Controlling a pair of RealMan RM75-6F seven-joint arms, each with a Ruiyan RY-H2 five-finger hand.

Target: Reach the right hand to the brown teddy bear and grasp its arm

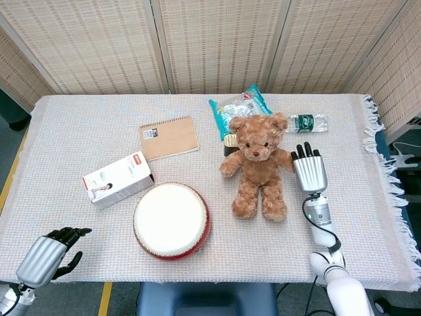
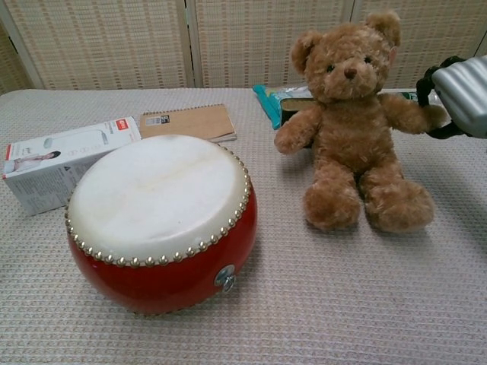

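The brown teddy bear (image 1: 258, 164) sits upright in the right half of the table, facing me, and fills the upper right of the chest view (image 2: 354, 129). My right hand (image 1: 309, 172) is at the bear's outstretched arm on the right side. In the chest view this hand (image 2: 460, 91) shows at the right edge, its dark fingers curled round the end of that arm. My left hand (image 1: 49, 255) hovers above the table's front left corner, fingers loosely apart and holding nothing; the chest view does not show it.
A red drum (image 1: 172, 220) with a white skin stands in front of the bear to the left. A white box (image 1: 118, 179) and a spiral notebook (image 1: 169, 137) lie further left. A teal snack bag (image 1: 237, 112) and a water bottle (image 1: 308, 123) lie behind the bear.
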